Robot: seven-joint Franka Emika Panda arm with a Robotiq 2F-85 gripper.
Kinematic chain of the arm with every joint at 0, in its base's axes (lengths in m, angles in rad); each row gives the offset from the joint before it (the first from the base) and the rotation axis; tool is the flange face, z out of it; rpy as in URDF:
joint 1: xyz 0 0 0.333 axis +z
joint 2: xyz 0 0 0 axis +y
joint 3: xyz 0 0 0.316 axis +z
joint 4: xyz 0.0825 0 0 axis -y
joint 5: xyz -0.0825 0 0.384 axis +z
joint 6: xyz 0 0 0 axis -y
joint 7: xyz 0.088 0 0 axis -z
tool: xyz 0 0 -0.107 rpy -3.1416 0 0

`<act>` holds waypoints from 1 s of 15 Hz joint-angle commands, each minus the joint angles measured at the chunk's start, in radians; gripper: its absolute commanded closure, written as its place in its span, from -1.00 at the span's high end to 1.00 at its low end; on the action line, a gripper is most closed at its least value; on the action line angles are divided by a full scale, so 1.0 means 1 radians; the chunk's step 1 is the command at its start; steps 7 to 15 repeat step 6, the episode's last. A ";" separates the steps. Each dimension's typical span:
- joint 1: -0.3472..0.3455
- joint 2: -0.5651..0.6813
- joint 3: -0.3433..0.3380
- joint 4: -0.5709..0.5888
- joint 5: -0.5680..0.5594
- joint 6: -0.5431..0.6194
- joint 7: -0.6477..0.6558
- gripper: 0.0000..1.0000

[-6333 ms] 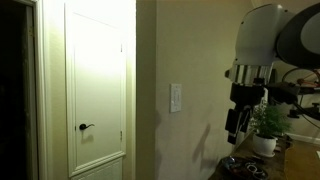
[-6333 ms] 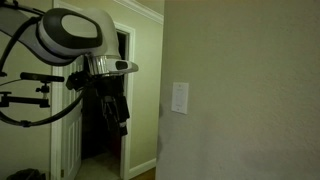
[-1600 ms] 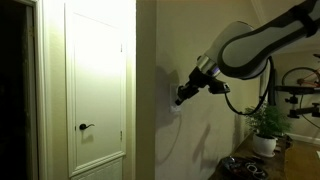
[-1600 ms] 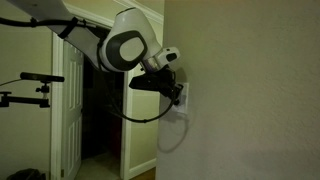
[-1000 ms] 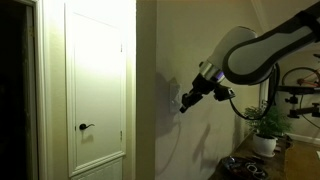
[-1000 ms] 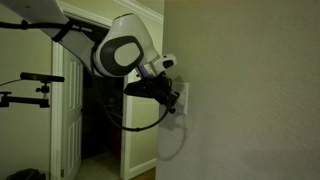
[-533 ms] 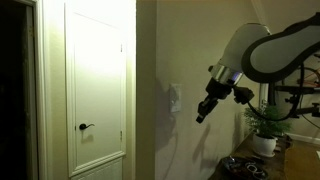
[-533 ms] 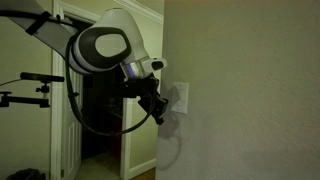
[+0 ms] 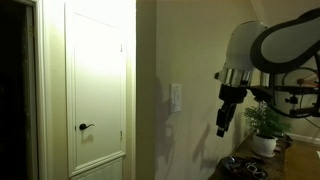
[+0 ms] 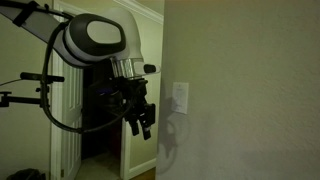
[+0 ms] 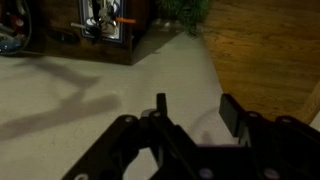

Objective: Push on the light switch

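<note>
The light switch [image 9: 176, 97] is a small white upright plate on the beige wall; it also shows in an exterior view [image 10: 180, 96]. My gripper [image 9: 222, 125] hangs pointing downward, away from the wall and below the level of the switch, not touching it. It shows in both exterior views [image 10: 145, 127]. In the wrist view the gripper [image 11: 196, 110] has its two dark fingers apart with nothing between them, and the switch is out of view there.
A white panelled door [image 9: 95, 90] with a dark lever handle [image 9: 86, 127] stands beside the wall corner. A potted plant [image 9: 266, 125] sits on a dark table [image 9: 250, 165]. An open doorway [image 10: 100, 120] lies behind the arm. Wooden floor [image 11: 265, 45] shows below.
The gripper was at the switch about a second ago. It has since pulled away from the wall, swung down, and now points downward clear of the switch.
</note>
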State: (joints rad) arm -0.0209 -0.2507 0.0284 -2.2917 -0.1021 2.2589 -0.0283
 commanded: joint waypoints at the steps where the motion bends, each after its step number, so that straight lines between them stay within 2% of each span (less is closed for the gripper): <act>1: 0.001 -0.048 0.005 -0.025 -0.040 -0.109 0.024 0.79; 2: 0.002 -0.051 0.006 -0.026 -0.047 -0.128 0.026 0.90; 3: 0.008 -0.010 -0.004 0.002 -0.020 -0.088 0.003 0.96; 4: 0.008 -0.010 -0.004 0.002 -0.021 -0.092 0.003 0.67; 6: 0.008 -0.006 -0.004 0.003 -0.021 -0.091 0.003 0.93; 15: 0.008 -0.006 -0.004 0.003 -0.021 -0.091 0.003 0.93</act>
